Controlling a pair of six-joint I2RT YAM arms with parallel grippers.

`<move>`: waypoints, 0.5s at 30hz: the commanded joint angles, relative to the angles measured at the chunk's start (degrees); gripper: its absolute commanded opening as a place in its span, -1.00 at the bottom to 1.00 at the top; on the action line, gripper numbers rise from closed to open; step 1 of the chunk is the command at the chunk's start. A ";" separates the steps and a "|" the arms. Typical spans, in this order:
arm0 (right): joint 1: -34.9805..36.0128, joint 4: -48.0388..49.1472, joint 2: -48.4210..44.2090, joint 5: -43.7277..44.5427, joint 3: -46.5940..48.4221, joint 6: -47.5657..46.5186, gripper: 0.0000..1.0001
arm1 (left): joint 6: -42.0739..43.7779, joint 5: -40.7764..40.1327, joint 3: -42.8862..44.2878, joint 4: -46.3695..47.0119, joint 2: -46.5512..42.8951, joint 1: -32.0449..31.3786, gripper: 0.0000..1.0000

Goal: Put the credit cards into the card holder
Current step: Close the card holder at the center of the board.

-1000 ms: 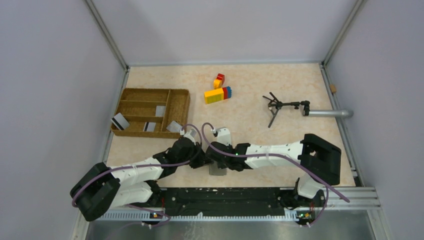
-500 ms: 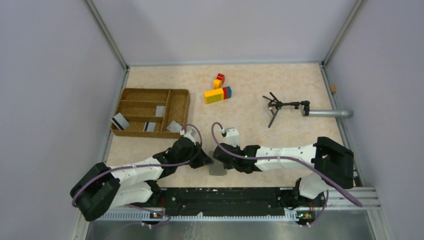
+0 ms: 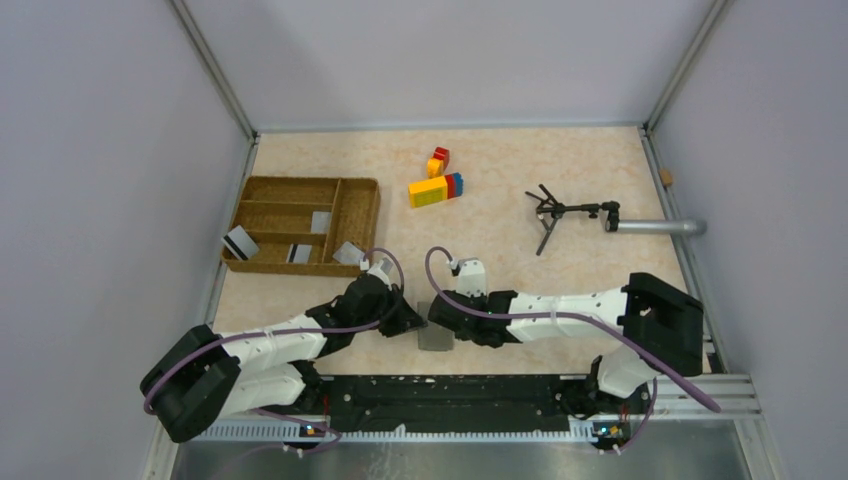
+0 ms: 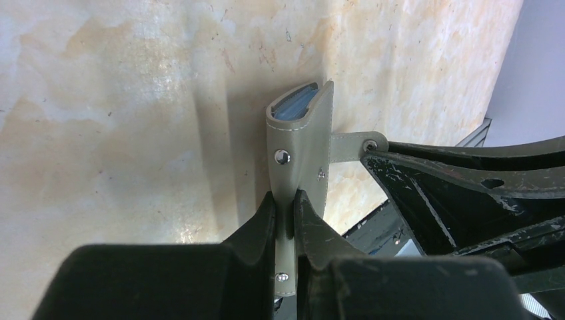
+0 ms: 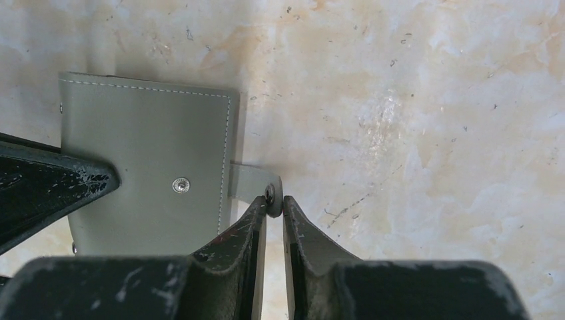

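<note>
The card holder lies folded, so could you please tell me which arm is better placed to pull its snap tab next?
Right, I would say: the right gripper is slightly open at the snap tab jutting from the card holder, while the left gripper clamps the holder's opposite edge, likely steadying it.

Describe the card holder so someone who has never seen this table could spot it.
Start at the near edge of the table, between the two arms. There the left pincer and right pincer meet on the card holder, a grey square wallet. Unlike the small silver cards in the wicker tray, it is bigger, stitched, and has a metal snap.
</note>
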 commanded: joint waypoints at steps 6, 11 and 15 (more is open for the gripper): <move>-1.48 1.38 -2.78 1.72 0.98 0.91 -0.69 | 1.36 -1.04 0.29 -1.17 0.55 0.18 -1.00; -2.74 4.78 -4.43 -0.34 -1.16 0.83 -0.65 | 1.30 -0.96 0.27 -1.07 0.68 0.17 -1.00; -3.21 6.07 -4.69 -1.60 -1.88 0.94 -0.68 | 1.37 -0.90 0.36 -1.02 0.80 0.19 -1.00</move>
